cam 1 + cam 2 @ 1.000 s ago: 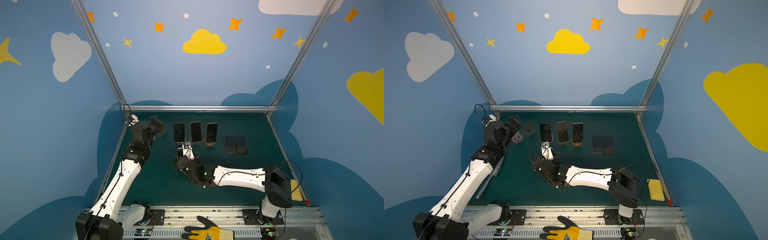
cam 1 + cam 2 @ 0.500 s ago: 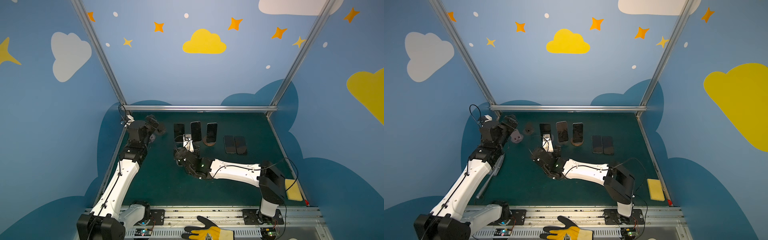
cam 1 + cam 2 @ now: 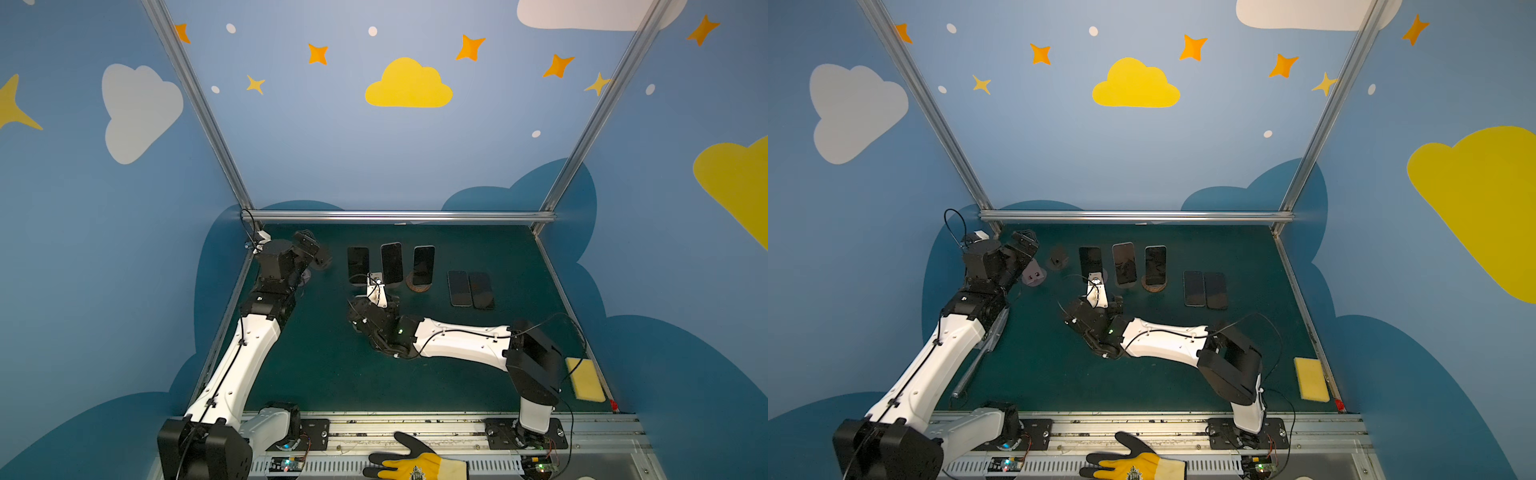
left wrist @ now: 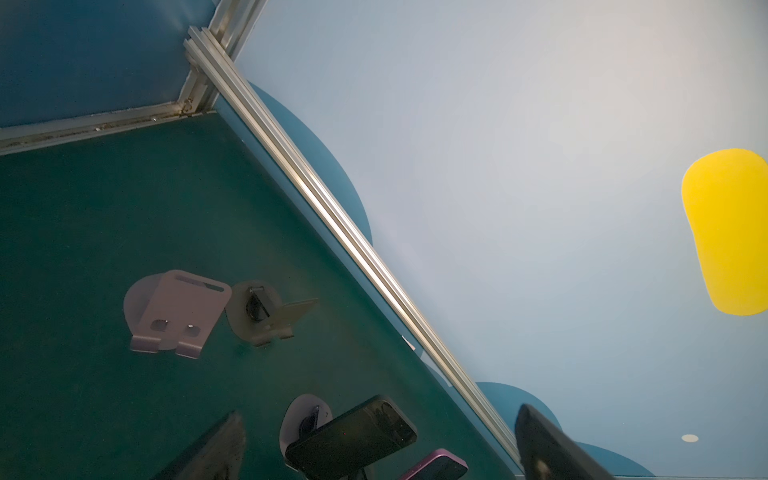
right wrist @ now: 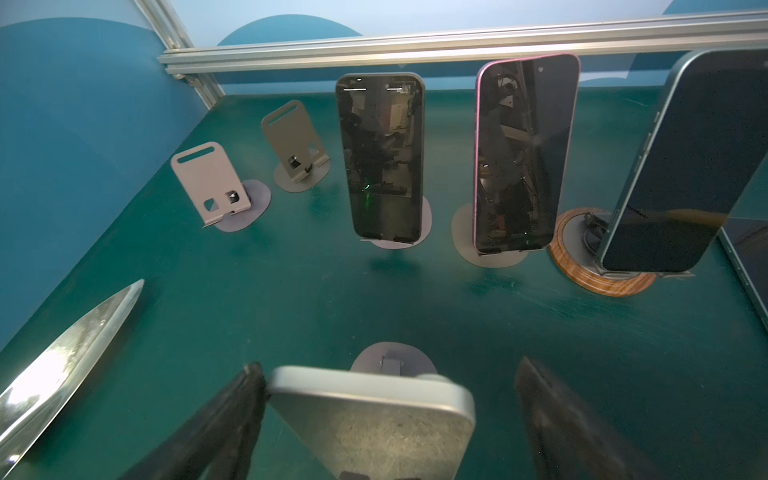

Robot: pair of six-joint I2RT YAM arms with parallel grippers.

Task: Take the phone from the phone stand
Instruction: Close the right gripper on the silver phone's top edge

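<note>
A silver-edged phone (image 5: 370, 415) leans on a small grey phone stand (image 5: 392, 357) in front of the rear row. My right gripper (image 5: 388, 370) is open around the phone. One finger (image 5: 232, 415) touches the phone's side and the other finger (image 5: 552, 419) stands well apart from it. In both top views the right gripper (image 3: 376, 303) (image 3: 1096, 303) reaches across mid-table and hides this phone. My left gripper (image 3: 309, 245) (image 4: 380, 411) hangs open and holds nothing at the rear left corner.
Three more phones stand in the rear row: black (image 5: 380, 158), pink-edged (image 5: 523, 153) and dark blue (image 5: 685, 166) on a wooden round base. Two empty stands (image 5: 208, 183) (image 5: 293, 141) stand to their left. Two phones (image 3: 469, 289) lie flat at right. Also here: a yellow sponge (image 3: 584, 378), a shiny metal bar (image 3: 976, 361) and a glove (image 3: 415, 465).
My right arm has pushed farther toward the rear row, bringing its fingers around the front phone. The left gripper has drawn slightly back toward the corner.
</note>
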